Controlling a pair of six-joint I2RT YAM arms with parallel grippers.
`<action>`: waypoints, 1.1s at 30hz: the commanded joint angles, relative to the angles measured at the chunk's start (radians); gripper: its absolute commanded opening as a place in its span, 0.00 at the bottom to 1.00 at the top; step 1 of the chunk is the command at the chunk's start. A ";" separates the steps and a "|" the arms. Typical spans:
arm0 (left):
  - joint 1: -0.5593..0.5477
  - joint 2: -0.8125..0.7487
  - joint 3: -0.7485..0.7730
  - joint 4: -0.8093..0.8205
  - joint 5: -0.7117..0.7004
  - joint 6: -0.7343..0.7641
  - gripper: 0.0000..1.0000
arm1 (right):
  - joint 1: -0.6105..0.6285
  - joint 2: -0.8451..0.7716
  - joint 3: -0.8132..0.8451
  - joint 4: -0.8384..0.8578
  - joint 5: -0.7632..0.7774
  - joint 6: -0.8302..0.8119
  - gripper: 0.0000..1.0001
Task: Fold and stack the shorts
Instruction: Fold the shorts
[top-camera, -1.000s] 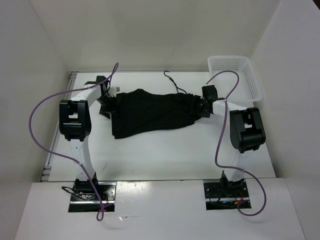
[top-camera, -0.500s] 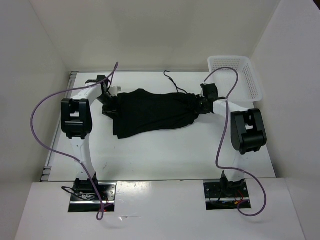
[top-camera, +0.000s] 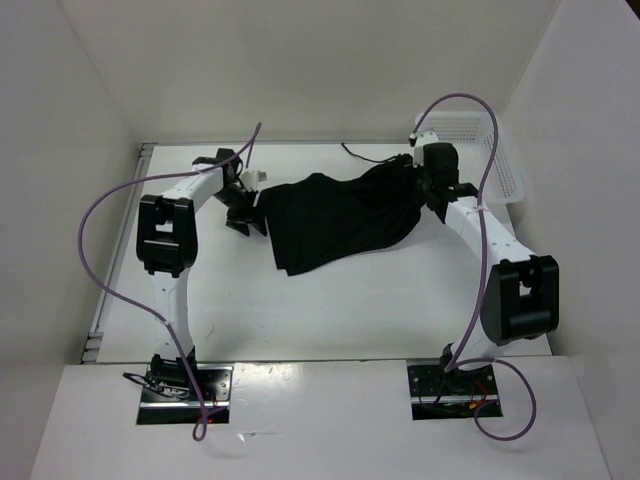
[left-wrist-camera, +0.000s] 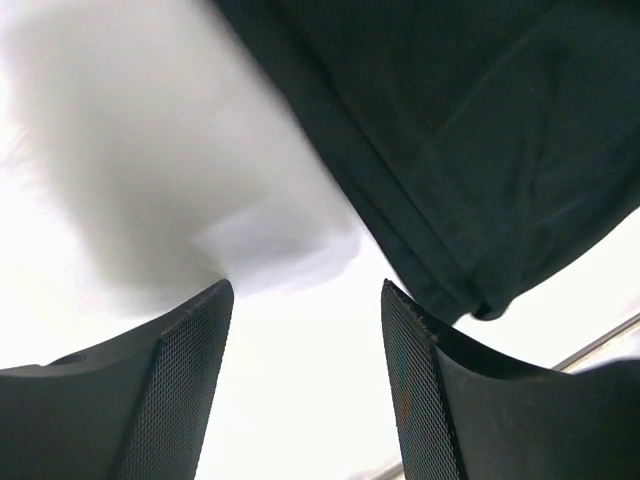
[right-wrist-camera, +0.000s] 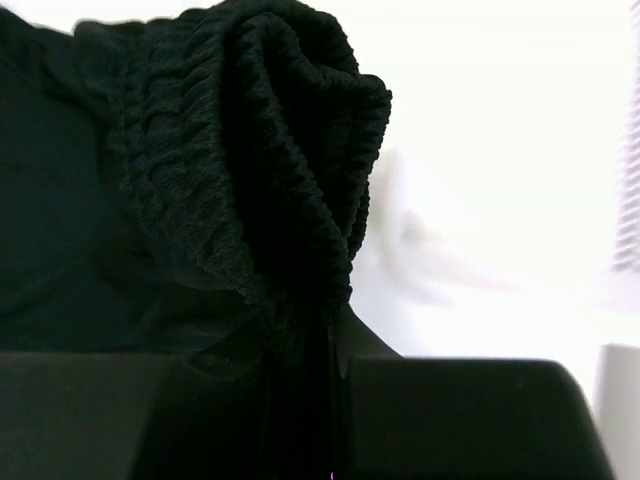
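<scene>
Shorts (top-camera: 340, 222) are lying spread across the middle of the table (top-camera: 330, 310), black and rumpled. Their lower edge is reaching nearest at the left, and the rest is running up and away toward the far right.

At the left end of the cloth, the left claw (left-wrist-camera: 305, 300) is standing open. Its two mesh-faced fingers (left-wrist-camera: 190, 380) are spread apart with only bare table between them. In the left wrist view a hemmed black edge of the shorts is sitting just beyond the fingertips and is not touching them.

Farther back on the right, the right claw (right-wrist-camera: 330, 365) is pinching the shorts by their ribbed, gathered waistband. The right wrist view is showing that band bunched into thick folds between the closed fingers and bulging out past them. From above, the cloth is narrowing toward this grip.

Beyond the shorts, a thin black drawstring (top-camera: 352, 152) is trailing over the far part of the table. A white lattice basket (top-camera: 505, 160) is sitting in the far right corner, just behind the right arm's wrist.
</scene>
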 joint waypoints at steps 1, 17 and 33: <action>-0.061 0.059 0.085 0.014 0.087 0.005 0.69 | 0.000 -0.010 0.117 0.013 0.064 -0.141 0.01; -0.158 0.325 0.343 0.025 0.122 0.005 0.44 | 0.372 0.165 0.231 0.020 0.183 -0.135 0.01; -0.106 0.370 0.418 0.007 0.086 0.005 0.37 | 0.642 0.325 0.228 0.010 0.165 -0.053 0.09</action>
